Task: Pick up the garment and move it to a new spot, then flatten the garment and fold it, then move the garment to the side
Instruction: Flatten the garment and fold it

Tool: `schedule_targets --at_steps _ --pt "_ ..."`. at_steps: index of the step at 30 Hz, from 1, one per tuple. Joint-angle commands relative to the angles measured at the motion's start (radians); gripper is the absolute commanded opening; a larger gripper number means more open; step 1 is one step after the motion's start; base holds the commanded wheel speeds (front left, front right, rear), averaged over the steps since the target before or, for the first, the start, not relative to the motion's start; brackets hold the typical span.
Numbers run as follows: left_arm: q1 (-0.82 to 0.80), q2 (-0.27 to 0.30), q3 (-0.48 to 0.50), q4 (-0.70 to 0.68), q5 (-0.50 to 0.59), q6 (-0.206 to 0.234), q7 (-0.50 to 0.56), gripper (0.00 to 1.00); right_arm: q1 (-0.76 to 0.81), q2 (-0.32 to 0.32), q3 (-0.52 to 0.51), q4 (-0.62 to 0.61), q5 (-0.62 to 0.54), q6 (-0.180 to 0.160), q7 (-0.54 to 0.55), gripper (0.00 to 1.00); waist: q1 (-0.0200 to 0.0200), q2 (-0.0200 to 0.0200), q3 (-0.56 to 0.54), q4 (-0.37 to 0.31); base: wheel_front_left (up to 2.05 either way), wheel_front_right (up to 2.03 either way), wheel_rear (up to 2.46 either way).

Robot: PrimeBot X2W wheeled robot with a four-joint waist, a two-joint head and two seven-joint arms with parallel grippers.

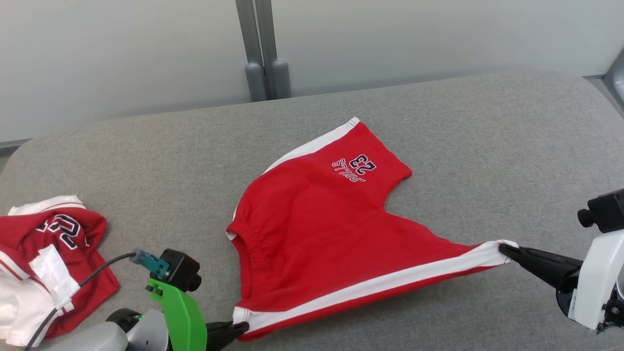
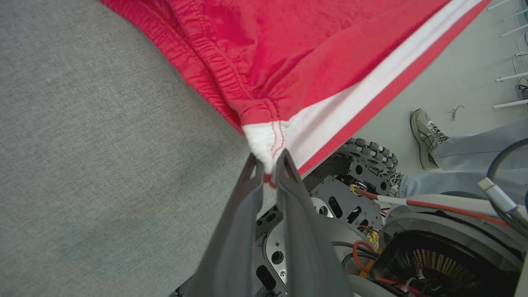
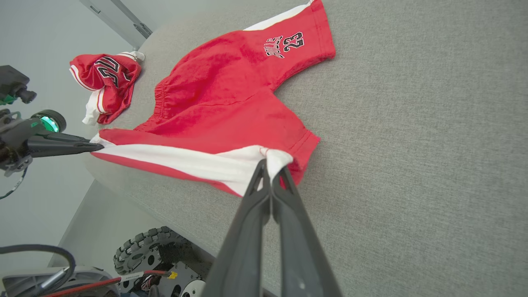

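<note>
stretching from left gripper [image 1: 243, 327] to right gripper [image 1: 503, 249], red shorts [image 1: 312, 229]; both jaws clamped on striped corners.

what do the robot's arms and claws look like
Both the left claw and right claw have two long, dark, tapering fingers. The left arm, pale grey, carries a green bracket, black camera and teal plug on a black cable. The right arm is white-shelled.

I'm seeing red shorts [image 1: 312, 229], white side stripe [image 1: 370, 285], navy "23" print [image 1: 355, 168] with white outline. Under the shorts, tabletop [image 1: 487, 146] is flecked mid-grey. Left of the shorts, jersey [image 1: 53, 243] is red and white with dark numerals; bracket [image 1: 180, 312] nearer the shorts is bright green
</note>
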Motion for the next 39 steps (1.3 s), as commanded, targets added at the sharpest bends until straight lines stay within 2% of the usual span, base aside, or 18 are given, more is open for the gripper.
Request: schedule_targets --at_steps 1,6,9,13,15,24,39 --pt "-0.024 0.010 0.004 -0.001 -0.003 0.011 0.022 0.00 -0.007 -0.007 -0.012 -0.002 0.000 -0.002 0.012 0.00 0.0001 -0.0001 0.018 0.015 0.00 0.00 0.00" --pt "-0.116 -0.031 0.026 0.021 -0.078 -0.001 0.149 0.00 -0.076 0.011 -0.051 0.020 0.000 -0.002 0.075 0.00 0.0001 -0.0001 0.070 0.050 0.00 0.00 0.00" --pt "-0.193 -0.053 0.046 0.061 -0.179 -0.013 0.287 0.00 -0.143 0.046 -0.078 0.044 0.010 -0.001 0.132 0.00 0.0001 -0.0001 0.120 0.071 0.00 0.00 0.00" --pt "-0.293 -0.070 0.068 0.115 -0.247 -0.006 0.422 0.00 -0.235 0.093 -0.105 0.096 0.016 -0.001 0.207 0.00 0.0001 -0.0001 0.180 0.093 0.00 0.00 0.00" --pt "-0.338 -0.083 0.085 0.141 -0.264 -0.001 0.454 0.00 -0.283 0.111 -0.118 0.125 0.017 -0.001 0.241 0.00 0.0001 -0.0001 0.211 0.103 0.00 0.00 0.00" --pt "-0.493 -0.160 0.150 0.251 -0.285 0.020 0.496 0.00 -0.482 0.180 -0.160 0.285 -0.008 -0.001 0.366 0.00 0.0001 -0.0001 0.359 0.162 0.00 0.00 0.00" --pt "-0.643 -0.263 0.201 0.394 -0.266 0.007 0.492 0.00 -0.718 0.317 -0.168 0.513 -0.052 -0.001 0.438 0.00 0.0001 -0.0001 0.528 0.238 0.00 0.00 0.00"
